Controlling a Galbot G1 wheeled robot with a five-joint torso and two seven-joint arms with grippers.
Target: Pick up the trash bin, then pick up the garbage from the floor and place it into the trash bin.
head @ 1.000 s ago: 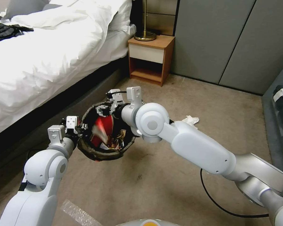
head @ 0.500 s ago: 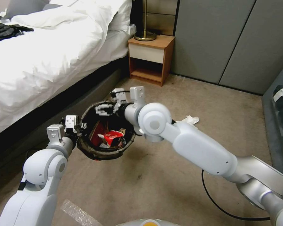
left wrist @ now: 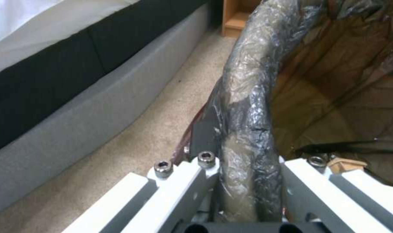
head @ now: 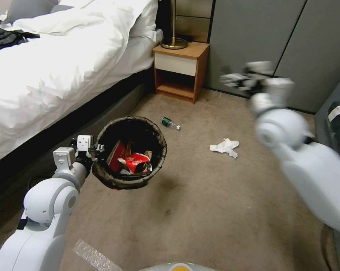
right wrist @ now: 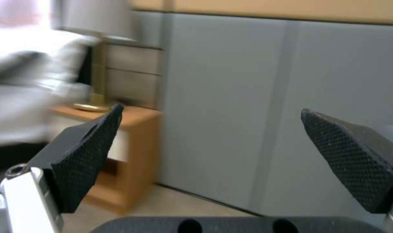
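Fingers (left wrist: 291,181) of my left gripper (head: 90,147) clamp the trash bin (head: 129,152) rim, held above the floor (head: 200,210); right gripper (right wrist: 213,155) spread, empty, raised. Next, I judge: reach for tissue (head: 225,146) or bottle (head: 170,123).

White bed (head: 57,64), wooden nightstand (head: 181,71), brass lamp base (head: 174,42).

Dark-lined trash bin (head: 130,152) aloft with red wrappers (head: 134,162); tissue (head: 225,146), green bottle (head: 170,123) on carpet (head: 200,203).
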